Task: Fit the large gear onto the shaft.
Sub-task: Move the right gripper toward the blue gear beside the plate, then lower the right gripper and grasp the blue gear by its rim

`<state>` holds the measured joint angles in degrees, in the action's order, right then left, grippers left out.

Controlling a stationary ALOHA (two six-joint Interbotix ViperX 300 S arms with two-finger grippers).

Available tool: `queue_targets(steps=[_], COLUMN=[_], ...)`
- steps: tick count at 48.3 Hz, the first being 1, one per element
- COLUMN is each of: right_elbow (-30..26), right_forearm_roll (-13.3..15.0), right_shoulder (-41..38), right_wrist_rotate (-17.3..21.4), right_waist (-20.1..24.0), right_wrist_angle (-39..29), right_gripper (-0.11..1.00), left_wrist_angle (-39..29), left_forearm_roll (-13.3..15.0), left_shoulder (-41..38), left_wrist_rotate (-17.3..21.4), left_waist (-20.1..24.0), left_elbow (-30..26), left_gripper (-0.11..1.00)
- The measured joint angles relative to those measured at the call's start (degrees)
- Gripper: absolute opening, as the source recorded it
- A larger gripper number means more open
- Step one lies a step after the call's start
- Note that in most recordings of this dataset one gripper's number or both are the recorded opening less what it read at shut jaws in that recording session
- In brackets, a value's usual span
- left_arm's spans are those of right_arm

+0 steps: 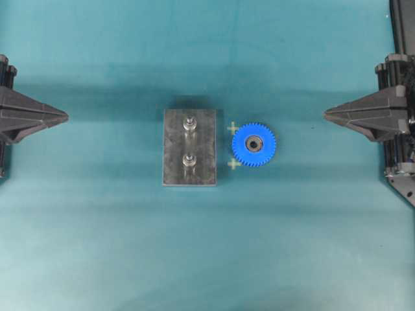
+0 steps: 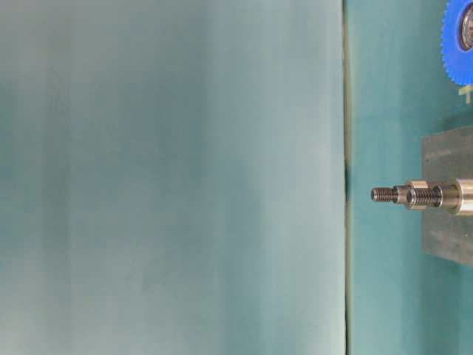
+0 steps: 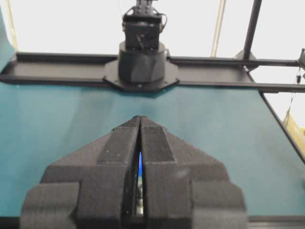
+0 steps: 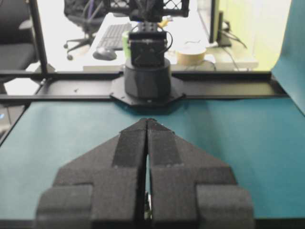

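The large gear (image 1: 253,144), bright blue with a dark bearing hub, lies flat on the teal cloth just right of the grey plate (image 1: 204,147). Two identical silvery pegs stand on the plate, one at the back (image 1: 189,123) and one at the front (image 1: 189,160); I cannot tell which is the shaft. The table-level view shows the pegs (image 2: 414,196) overlapping and the gear's edge (image 2: 460,41). My left gripper (image 1: 67,117) is shut and empty far to the left. My right gripper (image 1: 325,115) is shut and empty to the gear's right. Both wrist views show closed fingertips (image 3: 140,118) (image 4: 147,120).
Two pale yellow cross marks (image 1: 232,127) (image 1: 233,164) sit between plate and gear. Each wrist view faces the opposite arm's base (image 3: 141,62) (image 4: 147,76) on a black rail. Teal cloth covers the table all round the plate.
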<state>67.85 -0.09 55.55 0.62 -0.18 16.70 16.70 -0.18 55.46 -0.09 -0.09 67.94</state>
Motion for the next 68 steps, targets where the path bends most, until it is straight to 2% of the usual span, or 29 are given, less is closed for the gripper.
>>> queue_targets(steps=[2,5,10,16,21,28,36,52,54,58,68], right_elbow=[0.0,-0.18,-2.11,-4.75,-7.03,-9.76,-13.18,-23.2,-24.35,-26.19,-29.53], right_forearm_roll=[-0.09,-2.29,-6.86,-8.09,-8.09,-7.82,-5.62,-4.13,-4.13,-4.04,-4.04], right_shoulder=[-0.09,-0.44,-1.49,-2.72,-4.31,-9.14,-17.93,-38.14,-40.25,-44.21,-51.5], right_wrist_rotate=[0.09,0.44,2.64,4.48,6.15,8.09,8.17,6.94,6.24,4.39,2.9], right_waist=[0.09,0.35,0.35,-0.53,-1.85,-5.98,-8.61,-10.11,-10.28,-10.63,-10.9], right_wrist_angle=[-0.09,-2.46,-12.04,-25.14,-32.43,-39.02,-44.03,-51.77,-52.47,-53.96,-54.93], right_gripper=[0.01,0.01,0.01,0.01,0.01,0.01,0.01,0.02,0.06,0.22,0.84], left_wrist_angle=[-0.18,-1.41,-4.22,-9.58,-15.47,-21.01,-23.03,-23.99,-23.99,-23.99,-23.99], left_forearm_roll=[-0.09,-0.26,-0.44,-0.44,-0.44,-0.62,-0.7,-0.7,-0.7,-0.7,-0.79], left_shoulder=[-0.09,-1.32,-3.78,-7.29,-10.63,-15.12,-18.81,-24.35,-24.52,-24.79,-25.31], left_wrist_rotate=[-0.26,-2.55,-3.16,-2.99,-2.99,-2.9,-2.9,-2.9,-2.9,-2.9,-2.9], left_waist=[-0.09,-1.05,-1.76,-1.67,-1.23,-0.88,-0.88,-0.79,-0.79,-0.79,-1.32], left_elbow=[-0.09,-1.05,-2.99,-5.54,-7.38,-9.23,-10.81,-12.13,-12.13,-12.22,-12.22], left_gripper=[0.0,0.0,0.0,0.0,0.0,0.0,0.0,0.0,0.0,0.0,0.0])
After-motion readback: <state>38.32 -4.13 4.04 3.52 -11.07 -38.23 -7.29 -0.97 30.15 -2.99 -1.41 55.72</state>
